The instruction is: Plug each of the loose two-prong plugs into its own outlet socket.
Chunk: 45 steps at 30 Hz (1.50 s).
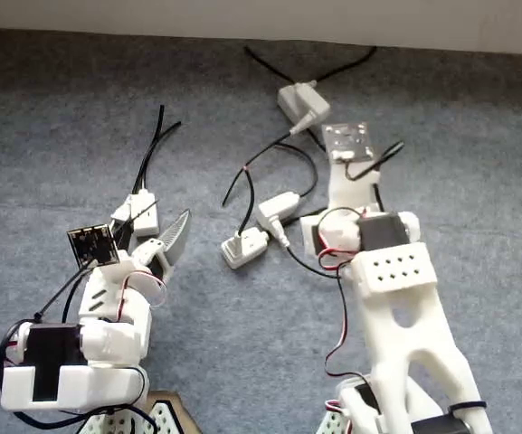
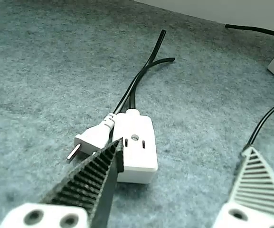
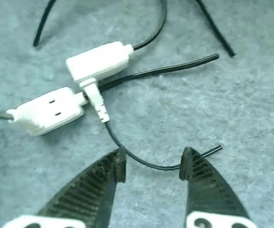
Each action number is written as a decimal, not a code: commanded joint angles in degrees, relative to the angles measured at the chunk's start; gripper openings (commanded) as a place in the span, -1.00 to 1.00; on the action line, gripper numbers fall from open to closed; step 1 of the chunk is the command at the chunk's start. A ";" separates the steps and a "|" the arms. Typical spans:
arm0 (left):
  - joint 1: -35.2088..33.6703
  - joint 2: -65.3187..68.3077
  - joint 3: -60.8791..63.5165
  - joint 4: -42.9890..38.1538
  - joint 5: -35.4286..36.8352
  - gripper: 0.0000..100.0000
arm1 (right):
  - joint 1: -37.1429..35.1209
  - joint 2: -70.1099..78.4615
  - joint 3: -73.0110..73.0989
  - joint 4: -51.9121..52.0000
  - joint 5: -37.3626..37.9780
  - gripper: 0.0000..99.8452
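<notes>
A white outlet socket [image 2: 136, 147] lies on the grey carpet with a loose white two-prong plug [image 2: 91, 141] beside it, prongs bare. My left gripper [image 2: 183, 146] hovers open just short of them, one fingertip over the plug. From above, this pair [image 1: 135, 213] lies ahead of the left gripper [image 1: 161, 244]. My right gripper [image 3: 153, 153] is open, with a thin black wire [image 3: 146, 165] crossing between its fingertips. Beyond it lie a second outlet [image 3: 49, 109] and a third outlet [image 3: 99, 61] with a plug [image 3: 95, 97] butted against it; whether that plug is seated, I cannot tell.
Another outlet with a plug [image 1: 299, 101] lies at the back near the carpet's far edge. Black cords [image 1: 156, 136] trail across the carpet from each piece. The right arm [image 1: 387, 262] stretches over the carpet to the right of the middle outlets [image 1: 244, 246].
</notes>
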 commanded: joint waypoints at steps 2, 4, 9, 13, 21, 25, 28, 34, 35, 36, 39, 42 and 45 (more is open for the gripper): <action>-0.57 -0.84 0.31 0.26 -0.26 -0.27 | -9.45 -1.10 -3.74 5.93 -0.44 -0.61; -1.36 -0.84 0.31 0.26 -0.26 -0.27 | -13.32 -1.01 -3.56 6.99 -0.18 -0.61; -2.77 -0.92 0.31 0.26 -0.09 -0.27 | -19.82 -0.92 -2.77 6.11 -0.09 -0.61; -6.37 -0.92 0.31 0.26 4.04 -0.28 | -21.32 2.51 -3.21 5.41 -0.09 -0.61; -17.01 -0.84 -8.31 7.12 4.66 -0.28 | -24.92 12.18 -3.38 -3.91 -0.62 -0.61; -20.62 -0.84 -18.15 19.87 4.66 -0.28 | -26.07 12.62 -4.35 -6.81 -0.62 -0.62; -20.70 -0.84 -21.76 29.01 4.57 -0.28 | -25.89 12.53 -4.70 -7.87 -0.62 -0.62; -20.70 -0.84 -21.76 37.71 4.31 -0.27 | -25.89 12.79 -5.05 -12.26 -0.26 -0.62; -21.32 -0.92 -21.58 39.21 4.31 -0.27 | -25.89 13.14 -4.97 -13.14 -0.26 -0.62; -22.11 -0.92 -21.58 40.70 4.31 -0.27 | -25.89 13.93 -5.14 -13.93 -0.26 -0.62; -23.96 -0.92 -22.02 45.89 4.31 -0.27 | -25.89 17.45 -5.23 -16.75 -0.26 -0.62; -25.45 -0.92 -23.69 51.60 4.31 -0.27 | -25.54 21.41 -5.23 -18.86 -0.26 -0.62; -27.03 -0.92 -27.47 58.46 4.31 -0.27 | -24.66 22.99 -7.43 -19.65 -0.26 -0.64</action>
